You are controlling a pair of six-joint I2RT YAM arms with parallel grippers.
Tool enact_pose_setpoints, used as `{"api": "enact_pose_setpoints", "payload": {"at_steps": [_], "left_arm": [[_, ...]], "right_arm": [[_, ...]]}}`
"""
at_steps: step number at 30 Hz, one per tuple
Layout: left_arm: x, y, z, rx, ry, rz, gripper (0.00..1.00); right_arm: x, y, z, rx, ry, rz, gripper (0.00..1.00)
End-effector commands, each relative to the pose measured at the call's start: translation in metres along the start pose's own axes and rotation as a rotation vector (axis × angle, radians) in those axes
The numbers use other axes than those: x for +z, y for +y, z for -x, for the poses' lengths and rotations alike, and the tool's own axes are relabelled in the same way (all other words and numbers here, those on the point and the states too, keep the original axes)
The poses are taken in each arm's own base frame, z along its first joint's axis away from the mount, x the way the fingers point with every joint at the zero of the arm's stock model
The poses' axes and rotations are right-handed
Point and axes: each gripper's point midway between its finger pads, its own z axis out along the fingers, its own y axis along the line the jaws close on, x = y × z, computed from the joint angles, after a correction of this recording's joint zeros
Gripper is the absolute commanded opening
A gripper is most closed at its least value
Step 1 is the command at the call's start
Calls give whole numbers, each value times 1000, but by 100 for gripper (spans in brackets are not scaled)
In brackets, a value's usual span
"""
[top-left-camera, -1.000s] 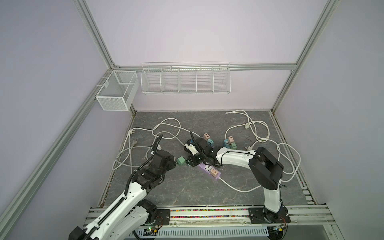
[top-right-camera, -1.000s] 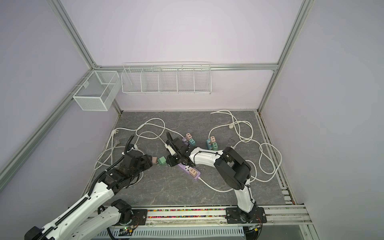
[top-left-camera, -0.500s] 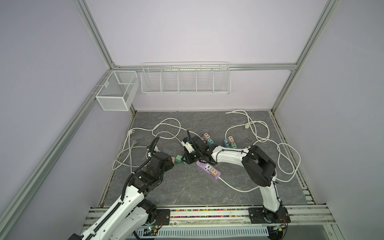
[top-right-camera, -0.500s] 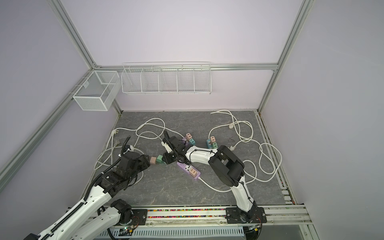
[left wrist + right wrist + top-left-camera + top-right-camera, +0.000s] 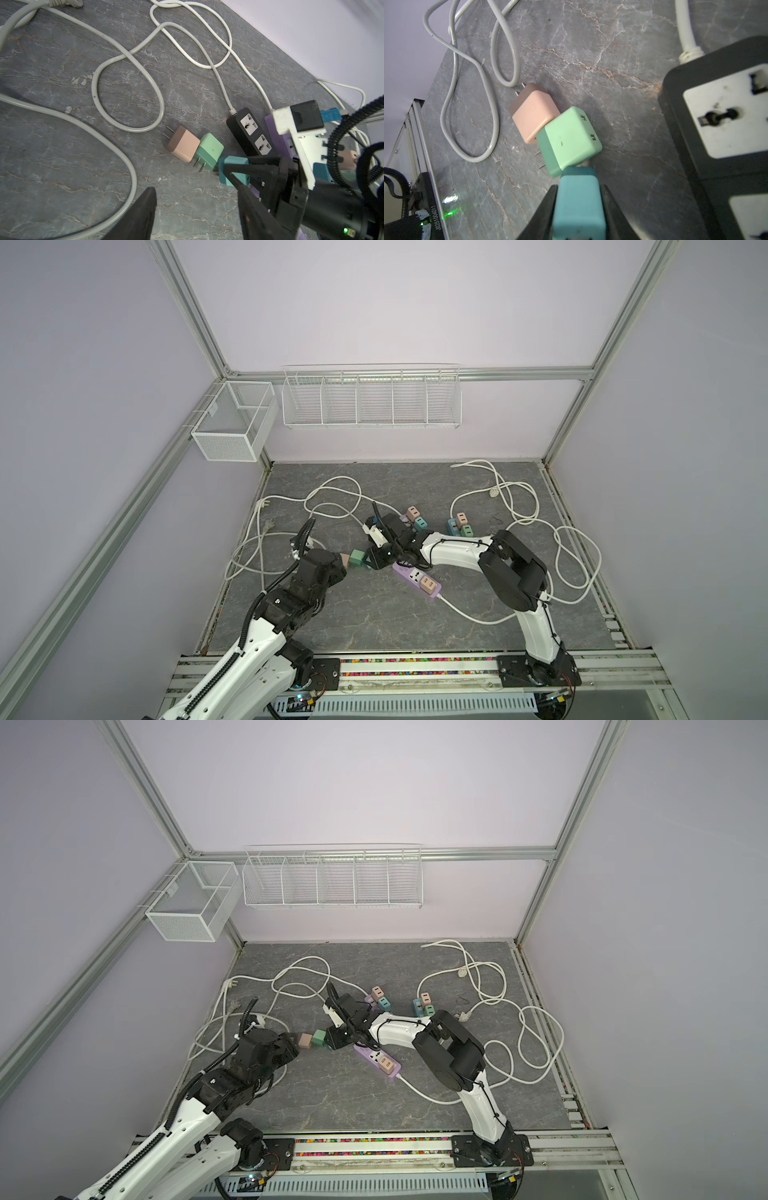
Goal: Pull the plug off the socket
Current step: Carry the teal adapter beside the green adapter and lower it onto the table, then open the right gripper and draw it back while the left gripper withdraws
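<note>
Two neighbours, the green plug (image 5: 571,139) and the pink plug (image 5: 533,114), lay touching on the bench (image 5: 591,52) just beside the teal plug (image 5: 578,209) pinched in the right claw (image 5: 579,187), already off the black power strip (image 5: 716,124), so it wanted lowering flat and a straight retreat, while the left claw (image 5: 195,187) hung spread, empty.

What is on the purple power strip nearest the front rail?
A peach cube plug and an empty white socket. The purple strip's far end hides under the right arm's black wrist.

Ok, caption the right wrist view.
Jaws flank the teal plug, next to the green plug; pink plug and black power strip lie alongside.
</note>
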Motion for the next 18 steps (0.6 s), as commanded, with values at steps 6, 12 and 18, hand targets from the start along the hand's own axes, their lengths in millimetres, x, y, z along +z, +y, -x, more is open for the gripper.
{"api": "enact_pose_setpoints", "payload": {"at_steps": [6, 12, 18], "left_arm": [[2, 3, -1, -12, -1, 11, 64], [3, -1, 1, -11, -4, 0, 65], [5, -7, 3, -12, -3, -20, 73]], "right_arm": [[-7, -3, 2, -17, -5, -39, 52], [-29, 0, 15, -60, -45, -67, 62], [-63, 3, 31, -92, -107, -70, 71]]}}
